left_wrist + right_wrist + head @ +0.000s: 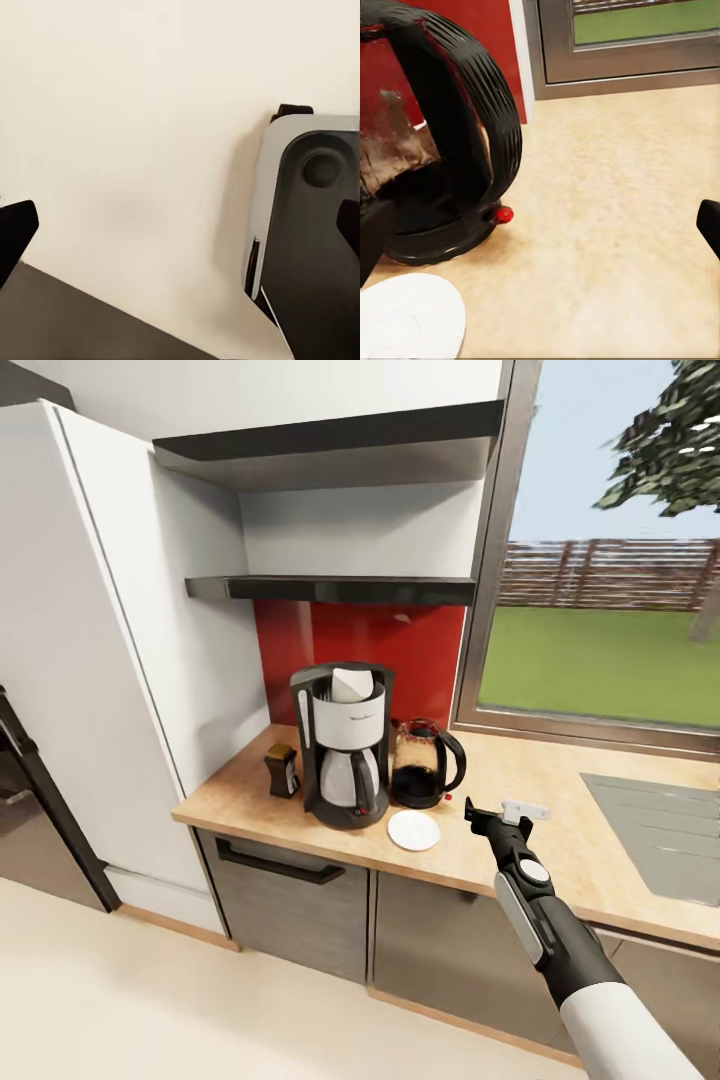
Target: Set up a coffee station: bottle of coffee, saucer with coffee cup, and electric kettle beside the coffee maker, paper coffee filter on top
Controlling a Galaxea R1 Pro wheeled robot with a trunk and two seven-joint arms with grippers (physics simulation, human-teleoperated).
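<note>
one saucer lies flat on the countertop, just in front of the electric kettle and beside the coffee maker. it is judged to be light, rigid, smooth and breakable; being thin and flat, it is best taken at the rim. it is seen as a plain white disc with no coffee cup on it. the kettle is dark and see-through, with a thick black loop handle and a red switch at its base; it is judged heavier and is best gripped at the handle. a paper coffee filter sits in the top of the coffee maker, and the bottle of coffee stands at its other side. the right gripper hovers over the countertop near the saucer, fingers parted, grasping nothing. the left gripper's fingertips are spread wide and empty above pale floor.
</note>
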